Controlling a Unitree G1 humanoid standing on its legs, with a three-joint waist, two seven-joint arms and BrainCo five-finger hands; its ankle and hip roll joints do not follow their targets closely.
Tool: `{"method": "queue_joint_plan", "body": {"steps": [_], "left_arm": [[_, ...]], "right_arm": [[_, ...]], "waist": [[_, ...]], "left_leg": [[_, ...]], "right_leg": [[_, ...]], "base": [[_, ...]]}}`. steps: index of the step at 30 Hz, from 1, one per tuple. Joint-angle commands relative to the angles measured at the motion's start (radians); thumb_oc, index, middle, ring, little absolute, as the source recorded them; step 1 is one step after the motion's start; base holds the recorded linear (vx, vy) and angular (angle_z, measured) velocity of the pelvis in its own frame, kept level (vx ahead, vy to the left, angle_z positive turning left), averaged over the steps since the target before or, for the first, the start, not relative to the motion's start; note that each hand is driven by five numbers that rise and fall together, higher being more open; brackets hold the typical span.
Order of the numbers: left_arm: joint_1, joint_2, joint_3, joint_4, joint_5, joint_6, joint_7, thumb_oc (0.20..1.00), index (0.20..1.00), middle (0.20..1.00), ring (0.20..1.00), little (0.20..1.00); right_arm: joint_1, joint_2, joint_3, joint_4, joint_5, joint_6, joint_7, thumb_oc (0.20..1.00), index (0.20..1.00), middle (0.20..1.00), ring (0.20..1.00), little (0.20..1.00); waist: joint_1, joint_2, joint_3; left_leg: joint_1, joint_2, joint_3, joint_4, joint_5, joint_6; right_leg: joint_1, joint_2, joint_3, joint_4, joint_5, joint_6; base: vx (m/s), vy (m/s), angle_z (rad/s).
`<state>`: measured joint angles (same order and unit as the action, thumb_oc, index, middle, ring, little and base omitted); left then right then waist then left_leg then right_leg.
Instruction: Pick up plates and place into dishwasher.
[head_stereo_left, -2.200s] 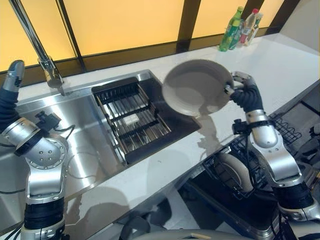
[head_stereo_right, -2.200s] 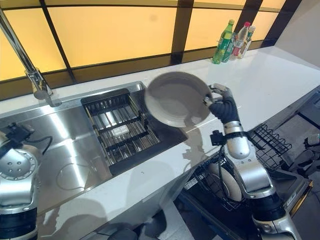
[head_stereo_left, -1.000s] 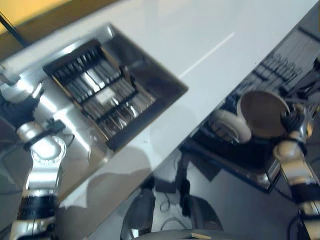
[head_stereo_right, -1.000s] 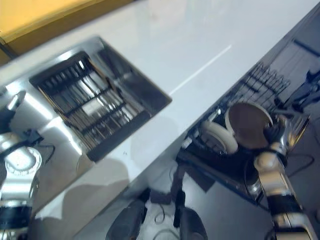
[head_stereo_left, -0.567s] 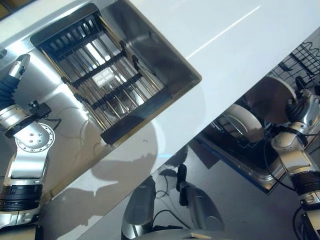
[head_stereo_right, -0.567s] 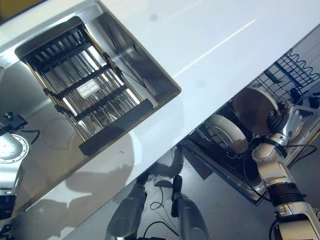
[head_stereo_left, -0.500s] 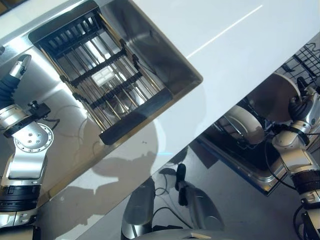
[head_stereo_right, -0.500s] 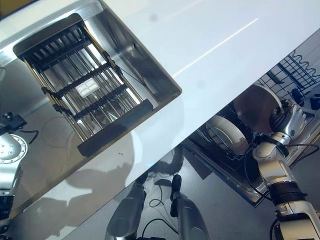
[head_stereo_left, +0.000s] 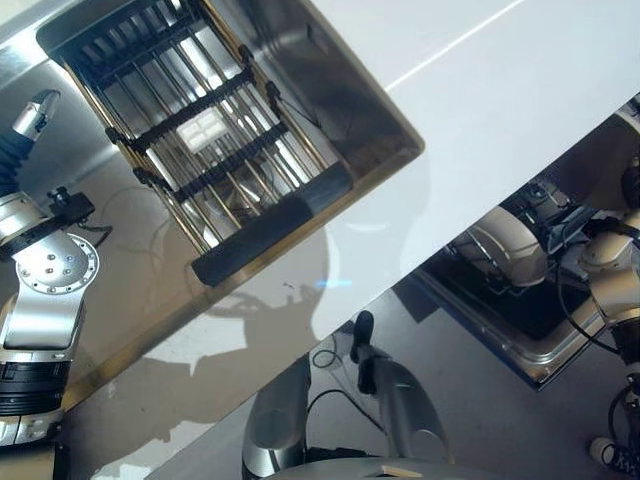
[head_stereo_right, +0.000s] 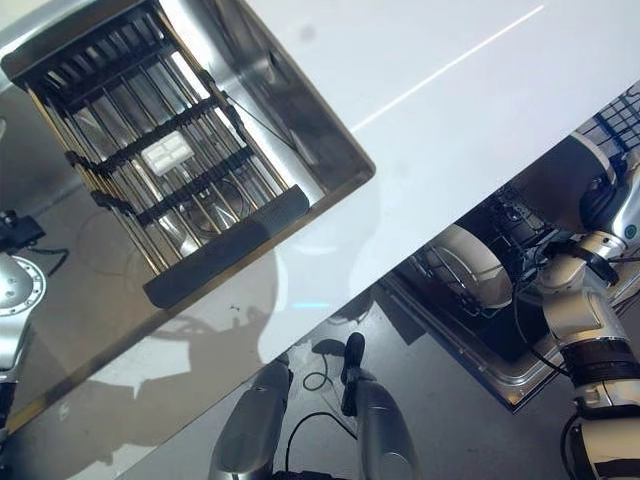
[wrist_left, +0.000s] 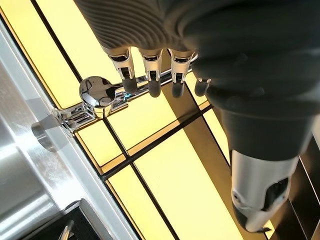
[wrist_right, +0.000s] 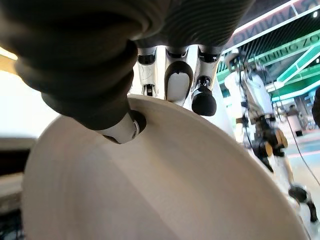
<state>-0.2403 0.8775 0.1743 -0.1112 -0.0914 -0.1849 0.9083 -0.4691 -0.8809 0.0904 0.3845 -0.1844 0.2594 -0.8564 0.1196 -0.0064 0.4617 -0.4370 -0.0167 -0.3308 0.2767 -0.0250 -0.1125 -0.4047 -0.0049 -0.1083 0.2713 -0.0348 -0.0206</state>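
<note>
Dishwasher rack (head_stereo_right: 500, 225) — dark wire basket below the front edge of the white desk (head_stereo_right: 440, 130), at the robot's right. Contents: one pale bowl-like dish (head_stereo_right: 465, 265) standing on edge among the wires.

Plate (head_stereo_right: 570, 180) — beige, round, tilted on edge above the rack's far side, partly cut by the picture's border. Held by the right hand (head_stereo_right: 605, 205): in the right wrist view the thumb (wrist_right: 122, 127) presses the plate's (wrist_right: 150, 190) face and the fingers (wrist_right: 177, 82) curl over its rim.

Sink (head_stereo_left: 330, 90) — stainless basin set into the desk, carrying a black-framed drying rack (head_stereo_left: 190, 140) of metal bars; a small white label lies on the bars.

Left hand (head_stereo_left: 32, 115) — raised beside the sink's left edge, fingers (wrist_left: 150, 75) loosely straight, holding nothing; a chrome tap (wrist_left: 95, 97) stands just past them.

Open room — a broad bare strip of desk between sink and rack.
</note>
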Motion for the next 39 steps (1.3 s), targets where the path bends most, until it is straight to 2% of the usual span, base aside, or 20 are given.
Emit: {"method": "queue_joint_plan", "body": {"steps": [1,7,10,13,18,19,20,21,31,39], "left_arm": [[-0.035,-0.096,-0.006,-0.002,0.064,-0.039,0.033,1.000,1.000,1.000,1.000,1.000],[-0.045,-0.119,-0.017,-0.009,0.085,-0.024,0.051,1.000,1.000,1.000,1.000,1.000],[-0.063,-0.120,-0.021,-0.005,0.087,-0.007,0.047,1.000,1.000,1.000,1.000,1.000],[-0.067,-0.132,-0.033,-0.001,0.095,-0.021,0.056,1.000,1.000,1.000,1.000,1.000],[-0.066,-0.148,-0.041,-0.007,0.099,-0.022,0.049,1.000,1.000,1.000,1.000,1.000],[-0.068,-0.149,-0.042,-0.006,0.097,-0.019,0.048,1.000,1.000,1.000,1.000,1.000],[-0.070,-0.150,-0.041,-0.005,0.095,-0.015,0.046,1.000,1.000,1.000,1.000,1.000],[-0.073,-0.153,-0.041,-0.005,0.093,-0.011,0.043,1.000,1.000,1.000,1.000,1.000],[-0.050,-0.153,-0.021,0.001,0.098,0.007,0.009,1.000,1.000,1.000,1.000,1.000],[0.011,-0.169,0.006,0.000,0.101,0.011,-0.014,1.000,1.000,1.000,1.000,1.000]], "right_arm": [[-0.057,-0.064,0.021,-0.001,-0.026,-0.032,0.035,0.200,0.200,0.200,0.200,0.200],[-0.043,-0.018,0.050,0.032,-0.039,-0.080,0.100,0.200,0.200,0.200,0.200,0.200],[-0.066,-0.014,0.058,0.042,-0.024,-0.084,0.120,0.200,0.200,0.200,0.200,0.200],[-0.080,0.004,0.068,0.072,0.057,-0.054,0.186,0.200,0.200,0.200,0.200,0.200],[-0.090,0.043,0.067,0.130,0.136,-0.034,0.122,0.200,0.200,0.200,0.200,0.200],[-0.090,0.050,0.059,0.142,0.137,-0.038,0.109,0.247,0.247,0.247,0.247,0.247],[-0.092,0.054,0.051,0.149,0.135,-0.037,0.104,0.802,0.802,0.802,0.802,0.802],[-0.093,0.056,0.043,0.148,0.136,-0.033,0.096,1.000,1.000,1.000,1.000,1.000],[-0.061,0.070,-0.046,0.069,0.201,-0.022,0.052,1.000,1.000,1.000,1.000,1.000],[0.033,0.132,-0.153,-0.085,0.255,-0.054,0.029,1.000,1.000,1.000,1.000,1.000]], "waist": [[-0.030,-0.004,0.000],[-0.048,0.029,0.042],[-0.054,0.040,0.055],[-0.057,0.052,0.058],[-0.059,0.068,0.058],[-0.060,0.070,0.058],[-0.060,0.071,0.058],[-0.061,0.072,0.056],[-0.073,0.055,0.013],[-0.104,0.056,-0.007]], "left_leg": [[-0.077,-0.010,0.061,0.101,0.000,0.083],[-0.094,-0.008,0.075,0.100,0.012,0.088],[-0.114,-0.009,0.079,0.108,0.017,0.086],[-0.130,-0.012,0.084,0.107,0.019,0.088],[-0.123,-0.011,0.093,0.107,0.016,0.093],[-0.118,-0.011,0.095,0.109,0.014,0.093],[-0.113,-0.010,0.097,0.109,0.013,0.093],[-0.106,-0.010,0.099,0.108,0.012,0.093],[-0.087,-0.013,0.129,0.137,-0.012,0.095],[-0.070,-0.020,0.167,0.200,-0.061,0.108]], "right_leg": [[-0.016,-0.014,0.021,-0.059,0.072,0.014],[-0.059,-0.017,0.030,-0.015,0.061,0.013],[-0.084,-0.020,0.036,0.006,0.057,0.015],[-0.106,-0.025,0.043,0.016,0.058,0.019],[-0.108,-0.028,0.046,0.028,0.051,0.013],[-0.104,-0.028,0.046,0.031,0.050,0.011],[-0.099,-0.028,0.046,0.031,0.049,0.010],[-0.093,-0.028,0.046,0.028,0.050,0.010],[-0.059,-0.030,0.067,0.005,0.062,0.012],[-0.029,-0.037,0.106,0.007,0.061,0.015]], "base": [[0.00,0.000,0.00],[0.01,0.023,-0.02],[0.00,0.001,-0.02],[-0.01,0.003,-0.02],[-0.02,0.041,-0.04],[-0.02,0.031,-0.02],[-0.02,0.032,0.00],[0.00,0.000,0.00],[-0.03,0.022,-0.05],[-0.03,0.048,-0.18]]}}
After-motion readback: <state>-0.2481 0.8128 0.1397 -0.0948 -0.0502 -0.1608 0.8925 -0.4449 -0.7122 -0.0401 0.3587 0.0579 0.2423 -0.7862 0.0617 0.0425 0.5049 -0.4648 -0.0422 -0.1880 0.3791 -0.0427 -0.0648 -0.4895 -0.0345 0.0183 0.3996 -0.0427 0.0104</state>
